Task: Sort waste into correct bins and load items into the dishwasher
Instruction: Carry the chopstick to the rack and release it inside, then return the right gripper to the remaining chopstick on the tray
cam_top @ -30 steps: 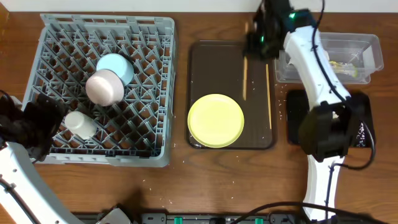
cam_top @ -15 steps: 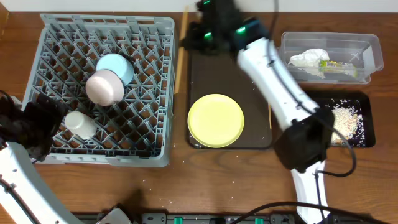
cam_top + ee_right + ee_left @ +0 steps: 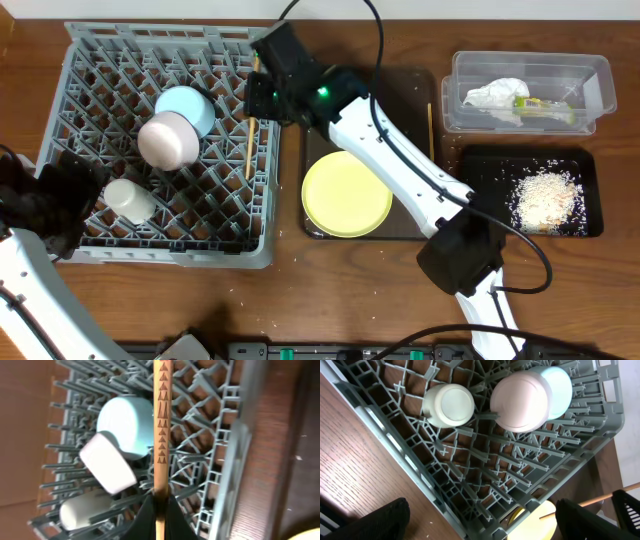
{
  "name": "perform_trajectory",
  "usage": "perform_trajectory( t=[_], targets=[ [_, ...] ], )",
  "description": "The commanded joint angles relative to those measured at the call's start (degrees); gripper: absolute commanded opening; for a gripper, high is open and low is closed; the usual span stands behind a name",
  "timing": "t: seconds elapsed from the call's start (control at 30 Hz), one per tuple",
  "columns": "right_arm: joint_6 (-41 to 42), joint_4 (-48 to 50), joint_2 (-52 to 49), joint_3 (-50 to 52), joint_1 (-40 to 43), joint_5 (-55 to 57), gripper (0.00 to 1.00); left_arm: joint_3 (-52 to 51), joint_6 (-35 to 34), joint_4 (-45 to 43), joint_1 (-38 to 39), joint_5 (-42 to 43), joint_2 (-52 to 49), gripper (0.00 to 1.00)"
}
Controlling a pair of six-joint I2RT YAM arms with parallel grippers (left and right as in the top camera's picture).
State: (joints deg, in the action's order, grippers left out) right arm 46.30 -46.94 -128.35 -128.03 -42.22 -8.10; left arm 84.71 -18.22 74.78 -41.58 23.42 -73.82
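My right gripper point(image 3: 258, 100) is shut on a wooden chopstick point(image 3: 248, 150) and holds it over the right side of the grey dishwasher rack point(image 3: 262, 215). In the right wrist view the chopstick point(image 3: 161, 435) runs straight up from the closed jaws point(image 3: 161, 510). The rack holds a blue bowl point(image 3: 192, 105), a pink bowl point(image 3: 166, 142) and a cream cup point(image 3: 128, 198). A second chopstick point(image 3: 431, 125) and the yellow plate point(image 3: 347, 193) lie on the brown tray. My left gripper point(image 3: 60, 200) is open at the rack's lower left corner, holding nothing. The tissue point(image 3: 497, 95) and wrapper point(image 3: 543, 105) lie in the clear tub point(image 3: 600, 70).
The brown serving tray point(image 3: 318, 90) sits between the rack and the bins. The black tray point(image 3: 480, 200) with a pile of rice point(image 3: 545, 195) lies in front of the clear tub. Loose grains dot the table by the front edge.
The right arm has swung left from the brown tray's back edge to over the rack, carrying the chopstick. The left arm has not moved.
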Motion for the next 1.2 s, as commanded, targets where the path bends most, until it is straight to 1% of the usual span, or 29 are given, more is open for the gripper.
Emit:
perform_trajectory(
  t=[0.0,0.17,0.2,0.23,0.3,0.33,0.37,0.4,0.43,0.53,0.67,0.8,0.87,0.93,0.97,1.03,1.17],
  targets=[
    [0.8,-0.2,-2.3,0.3,0.2,0.3,0.01,0.8,-0.1,0.2,-0.3,-0.3,0.0,0.94],
    [0.6,-0.1,-5.0,0.3,-0.2,-3.4,0.01,0.8,-0.1,0.2,-0.3,-0.3,0.0,0.94],
    [-0.1,-0.2,-5.3,0.3,-0.3,-3.9,0.03,0.8,-0.1,0.2,-0.3,-0.3,0.0,0.94],
    [-0.8,-0.3,-5.5,0.3,-0.3,-4.0,0.10,0.8,-0.1,0.2,-0.3,-0.3,0.0,0.94],
    [-2.5,-0.2,-5.5,0.3,-0.3,-4.3,0.40,0.8,-0.1,0.2,-0.3,-0.3,0.0,0.94],
    [-3.5,0.0,-5.5,0.3,-0.3,-4.2,0.61,0.8,-0.1,0.2,-0.3,-0.3,0.0,0.94],
    [-4.7,0.3,-5.5,0.3,-0.3,-4.2,0.75,0.8,-0.1,0.2,-0.3,-0.3,0.0,0.94],
    [-5.8,0.3,-5.5,0.2,-0.2,-4.3,0.84,0.8,-0.1,0.2,-0.3,-0.3,0.0,0.94],
    [-6.9,0.3,-5.4,0.1,0.0,-4.5,0.87,0.8,-0.1,0.2,-0.3,-0.3,0.0,0.94],
    [-10.2,-1.2,-4.8,-0.9,1.3,-4.4,0.91,0.8,-0.1,0.2,-0.3,-0.3,0.0,0.94],
    [-15.8,-5.9,-2.0,-4.5,5.2,-4.4,0.98,0.8,-0.1,0.2,-0.3,-0.3,0.0,0.94],
    [-20.7,-11.1,1.1,-8.3,11.2,-3.9,0.99,0.8,-0.1,0.2,-0.3,-0.3,0.0,0.94],
    [-21.8,-14.1,2.0,-9.1,14.3,-3.9,0.99,0.8,-0.1,0.2,-0.3,-0.3,0.0,0.94],
    [-22.6,-18.3,2.8,-9.2,18.2,-3.9,0.97,0.8,-0.1,0.2,-0.3,-0.3,0.0,0.94],
    [-23.2,-20.4,2.9,-9.2,19.9,-3.9,0.94,0.8,-0.1,0.2,-0.3,-0.3,0.0,0.94],
    [-25.6,-24.6,2.6,-8.9,22.8,-3.3,0.85,0.8,-0.1,0.2,-0.3,-0.3,0.0,0.94],
    [-26.7,-31.8,1.6,-5.8,26.8,2.9,0.83,0.8,-0.1,0.2,-0.3,-0.3,0.0,0.94]
  ],
)
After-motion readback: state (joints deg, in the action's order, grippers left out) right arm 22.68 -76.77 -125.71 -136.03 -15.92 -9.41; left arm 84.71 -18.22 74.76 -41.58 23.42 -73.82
